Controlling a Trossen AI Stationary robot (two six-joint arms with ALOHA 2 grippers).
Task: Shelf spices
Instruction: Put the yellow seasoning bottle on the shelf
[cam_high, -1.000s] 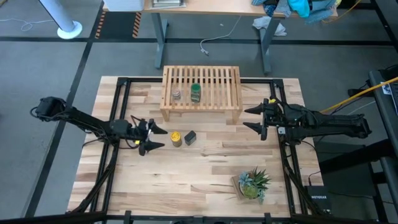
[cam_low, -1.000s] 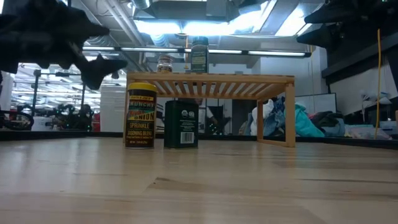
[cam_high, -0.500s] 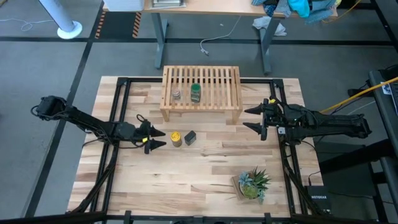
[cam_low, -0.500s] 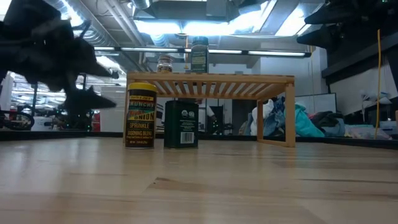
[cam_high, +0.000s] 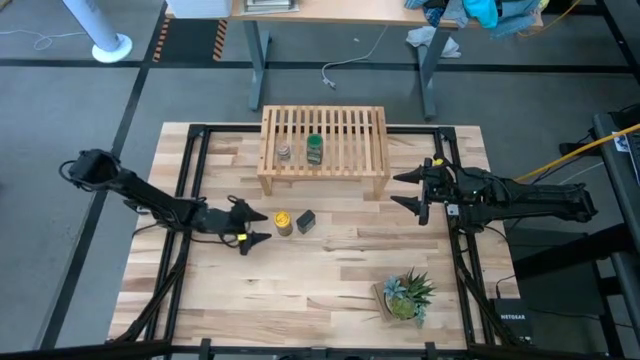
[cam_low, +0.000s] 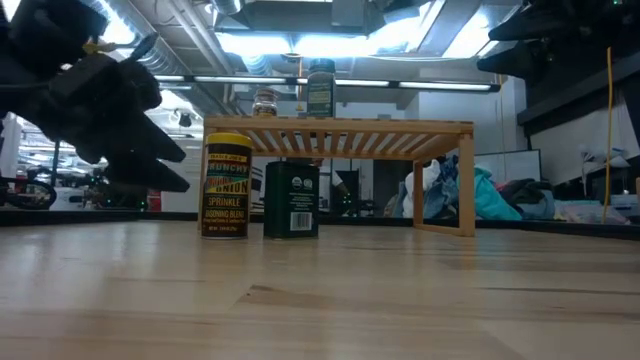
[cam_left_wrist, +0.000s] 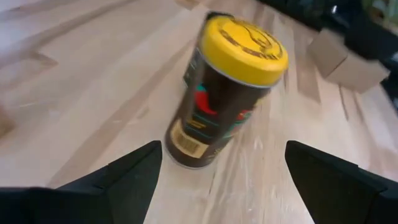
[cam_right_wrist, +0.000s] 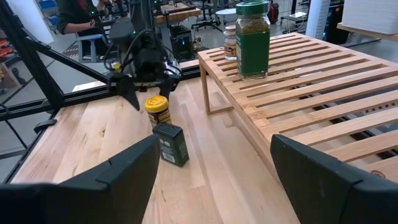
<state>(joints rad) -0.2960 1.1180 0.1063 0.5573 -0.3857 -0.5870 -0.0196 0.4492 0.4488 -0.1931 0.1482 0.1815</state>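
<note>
High view: shelf (cam_high: 323, 140) at the table's far side; green-lidded jar (cam_high: 314, 148) and grey-topped jar (cam_high: 284, 152) already on its slats. Yellow-lidded jar (cam_high: 283, 222) and black tin (cam_high: 306, 221) stand on the tabletop before it. Left gripper (cam_high: 258, 227), jaws spread, has closed in on the yellow jar since a second ago. Right gripper (cam_high: 409, 191) waits beside the shelf, jaws spread.

Low view: yellow jar (cam_low: 227, 186) upright, long axis vertical, lid uppermost; left gripper now lower, just beside it.

Left wrist view: jar (cam_left_wrist: 224, 93) centred ahead between the fingers; grasp likely imminent, not made.

Right wrist view: tin (cam_right_wrist: 170, 144) upright, nearer than the jar.
</note>
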